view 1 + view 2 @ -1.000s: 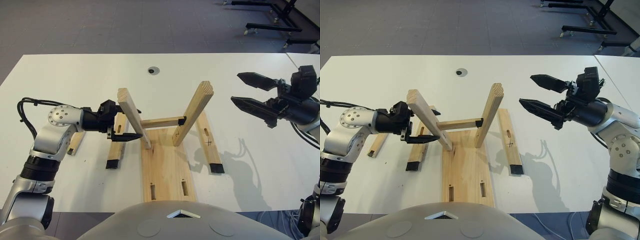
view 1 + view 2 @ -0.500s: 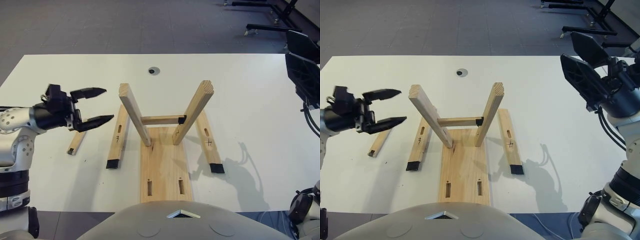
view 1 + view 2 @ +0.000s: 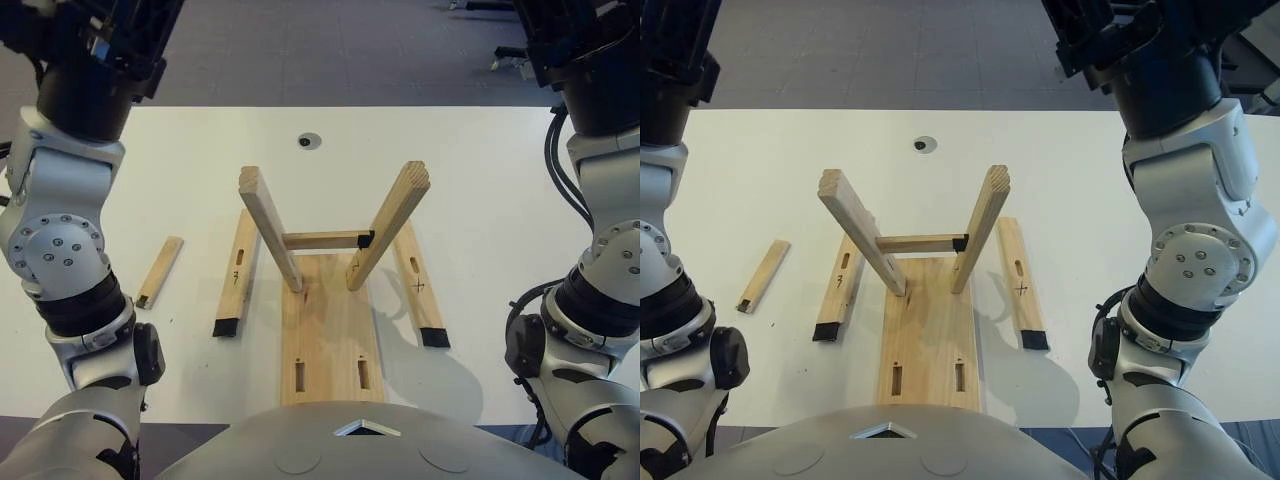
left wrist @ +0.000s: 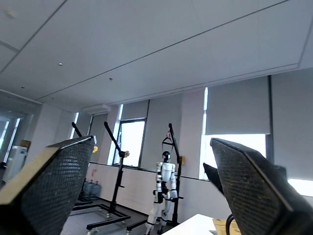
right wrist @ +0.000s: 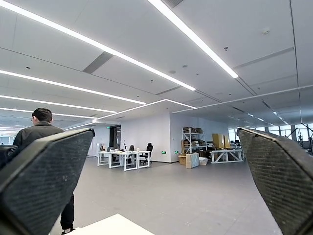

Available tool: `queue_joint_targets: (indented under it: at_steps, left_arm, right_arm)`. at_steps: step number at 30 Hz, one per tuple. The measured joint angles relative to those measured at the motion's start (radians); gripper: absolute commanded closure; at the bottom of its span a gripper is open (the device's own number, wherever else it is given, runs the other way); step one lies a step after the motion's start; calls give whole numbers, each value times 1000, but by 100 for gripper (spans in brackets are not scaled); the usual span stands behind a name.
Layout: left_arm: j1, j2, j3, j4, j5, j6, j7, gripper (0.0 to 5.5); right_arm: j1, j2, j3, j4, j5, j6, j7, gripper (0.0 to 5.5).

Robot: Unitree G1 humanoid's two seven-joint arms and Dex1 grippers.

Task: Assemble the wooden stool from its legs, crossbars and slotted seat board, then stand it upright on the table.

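Observation:
The slotted seat board [image 3: 330,320] lies flat near the table's front edge. Two legs stand in its far slots, leaning outward: the left leg [image 3: 269,228] and the right leg [image 3: 389,224]. A crossbar [image 3: 322,240] joins them. Two more legs lie flat beside the board, one on its left [image 3: 235,272] and one on its right [image 3: 417,287]. A short loose crossbar [image 3: 160,271] lies further left. Both arms are raised high above the table. My left gripper [image 4: 151,142] and right gripper [image 5: 165,131] are open, holding nothing, and point at the room's ceiling.
The seat board's two near slots [image 3: 300,376] hold nothing. A round cable hole [image 3: 307,141] sits at the table's far middle. Bare white table [image 3: 520,200] spreads on both sides of the parts. Wheeled black frames [image 3: 540,55] stand on the floor beyond.
The left gripper drew back from the left standing leg, and both arms swung up higher above the table. The wooden parts have not moved.

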Motion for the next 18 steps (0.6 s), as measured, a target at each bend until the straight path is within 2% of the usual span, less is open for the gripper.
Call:
queue_joint_targets:
  at_steps: [3,9,14,18]
  left_arm:
    - [-63,-5,-36,-4,-89,56,72,119]
    - [-71,56,-127,-9,-78,161,73,119]
    - [-88,43,-83,-12,-170,144,102,119]
    - [-59,51,-89,-20,-150,145,104,119]
  right_arm:
    - [-5,11,37,-1,-31,-7,-16,14]
    - [-50,71,99,-8,-61,-47,-35,14]
    - [-85,111,137,-27,-57,-49,-71,14]
    - [-84,124,143,-53,-36,-48,-87,14]
